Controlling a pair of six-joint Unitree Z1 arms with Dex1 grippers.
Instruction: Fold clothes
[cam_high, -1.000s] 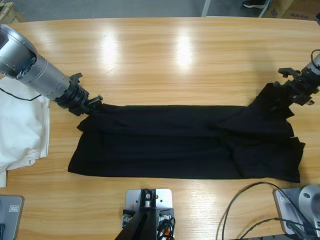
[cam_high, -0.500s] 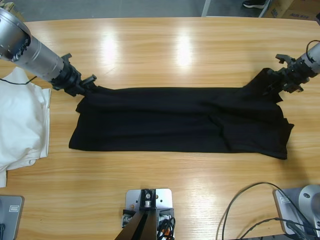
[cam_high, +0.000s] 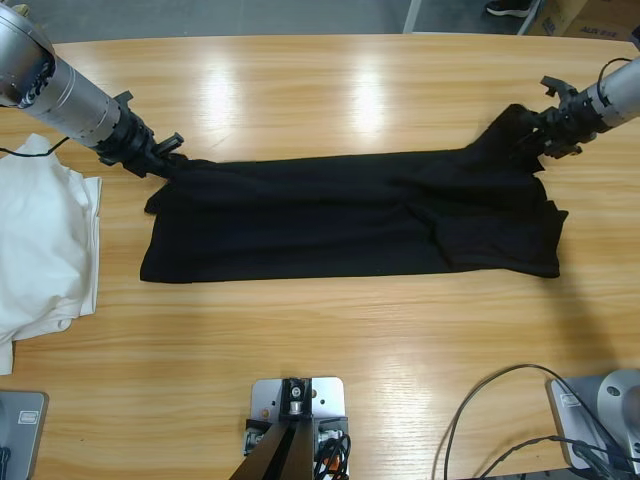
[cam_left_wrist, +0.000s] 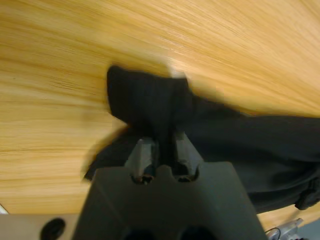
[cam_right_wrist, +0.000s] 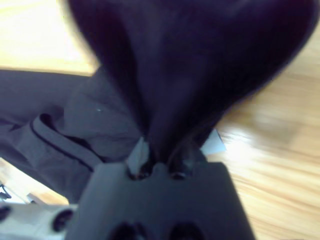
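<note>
the black shirt (cam_high: 350, 215) lies folded into a long band across the middle of the wooden table (cam_high: 330, 90), its far corners lifted. the left gripper (cam_high: 168, 160) pinches the corner at ten o'clock, jaws clamped on cloth; the right gripper (cam_high: 535, 128) pinches the bunched corner at two o'clock likewise. a white garment (cam_high: 40, 250) lies at nine o'clock, near but apart from the shirt.

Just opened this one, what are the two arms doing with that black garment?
Each end effector is shut on one end of the black shirt, left and right, holding it stretched in a long band across the table. White clothes lie at the table's edge beside the left arm.
</note>
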